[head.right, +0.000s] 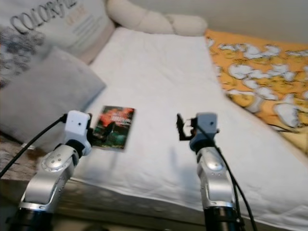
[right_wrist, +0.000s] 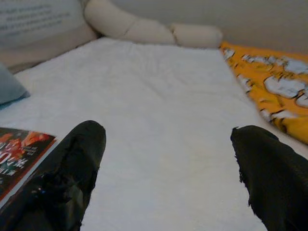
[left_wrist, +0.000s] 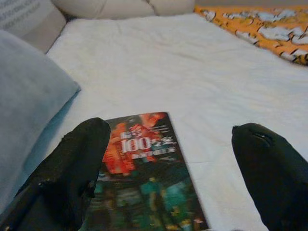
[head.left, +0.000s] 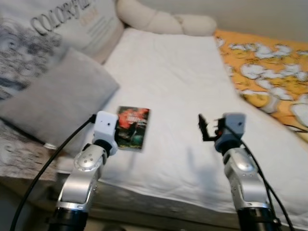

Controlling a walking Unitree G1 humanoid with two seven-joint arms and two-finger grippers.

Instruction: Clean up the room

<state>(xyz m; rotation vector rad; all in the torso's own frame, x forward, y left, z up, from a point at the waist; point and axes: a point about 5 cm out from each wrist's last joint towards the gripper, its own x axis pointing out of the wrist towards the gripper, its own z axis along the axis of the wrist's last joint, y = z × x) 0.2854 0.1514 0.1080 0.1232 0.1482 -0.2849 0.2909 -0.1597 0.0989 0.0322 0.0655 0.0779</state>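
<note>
A book (head.left: 134, 127) with a red and dark green cover lies flat on the white bed sheet (head.left: 168, 67), close to the bed's front edge and beside a grey pillow. My left gripper (left_wrist: 171, 144) is open, well above the book's near end, with its fingers (left_wrist: 79, 159) spread wider than the cover. Further right, my right gripper (head.left: 204, 128) is also open above bare sheet, with nothing between its fingers (right_wrist: 82, 154). In the right wrist view a corner of the book (right_wrist: 19, 149) lies off to one side.
A grey pillow (head.left: 57, 101) lies left of the book, with a printed pillow (head.left: 53, 29) behind it. A cream bolster (head.left: 163, 20) runs along the head of the bed. An orange patterned blanket (head.left: 269, 67) covers the right side.
</note>
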